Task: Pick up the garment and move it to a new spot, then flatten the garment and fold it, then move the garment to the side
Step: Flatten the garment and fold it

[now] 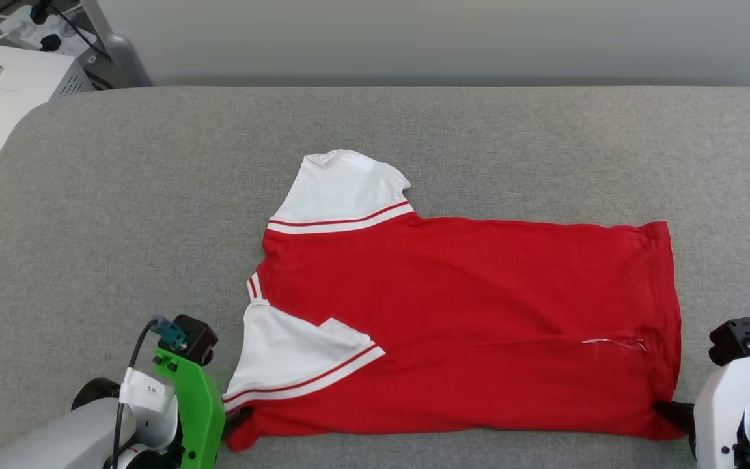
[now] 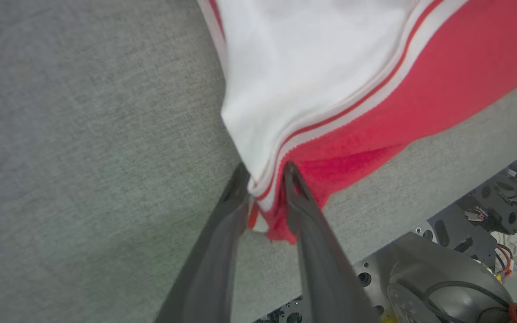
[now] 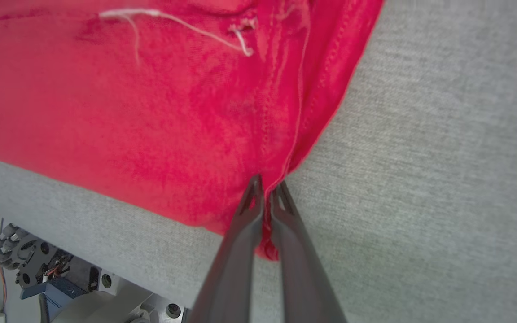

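Right pincer pinches one near corner of the garment tight. Left pincer sits a bit apart around another corner; grip unclear. Folding, I think; next, let go softly.

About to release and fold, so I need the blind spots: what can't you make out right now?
- Left wrist view: cloth of the garment sits between the fingers of the left gripper; pinched or loose, cannot tell.
- Head view: left fingers mostly hidden behind the green wrist mount.
- Head view: garment's underside hidden against the grey surface.
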Controlling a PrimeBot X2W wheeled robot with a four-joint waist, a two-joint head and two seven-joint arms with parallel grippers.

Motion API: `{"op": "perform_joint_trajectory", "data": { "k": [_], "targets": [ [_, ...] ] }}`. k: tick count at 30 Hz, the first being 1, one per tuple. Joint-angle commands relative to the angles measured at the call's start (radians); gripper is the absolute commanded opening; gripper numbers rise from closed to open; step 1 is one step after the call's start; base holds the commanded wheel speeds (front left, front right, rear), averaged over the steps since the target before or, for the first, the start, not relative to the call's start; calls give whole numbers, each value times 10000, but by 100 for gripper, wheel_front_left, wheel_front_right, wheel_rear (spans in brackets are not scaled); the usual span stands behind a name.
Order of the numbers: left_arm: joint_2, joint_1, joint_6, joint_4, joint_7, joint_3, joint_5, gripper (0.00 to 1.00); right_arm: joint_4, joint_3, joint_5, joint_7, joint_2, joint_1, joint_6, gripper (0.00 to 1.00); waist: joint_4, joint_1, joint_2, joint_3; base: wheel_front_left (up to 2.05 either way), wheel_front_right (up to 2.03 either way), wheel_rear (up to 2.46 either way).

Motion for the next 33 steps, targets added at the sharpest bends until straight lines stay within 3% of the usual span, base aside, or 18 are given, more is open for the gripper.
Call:
{"op": "perform_joint_trajectory", "data": {
  "k": [1,8,16,25,33],
  "targets": [
    [69,7,-50,79,-180,102,78,100,72,59,-64,-201,106,-80,-7,100,26,0,-1,-109,0,0,0],
    [694,-308,-23,-561,-949,904,-213,100,-429,-266,-133,-1368,124,-20,-7,100,27,0,-1,-481,0,0,0],
    [1267,-1581,343,-1200,-1576,1751,497,100,-1422,-1063,-906,-2990,442,-312,-7,100,-171,0,-1,-313,0,0,0],
    [382,-3611,467,-199,-2031,2369,1457,100,-2297,-2001,-2456,-4638,1639,-845,-7,100,-760,0,-1,878,0,0,0],
    [-656,-5724,-306,1787,-987,2305,1761,100,-2961,-1794,-3003,-4710,1932,-1442,-7,100,-1426,0,-1,2213,0,0,0]
  ]
}}
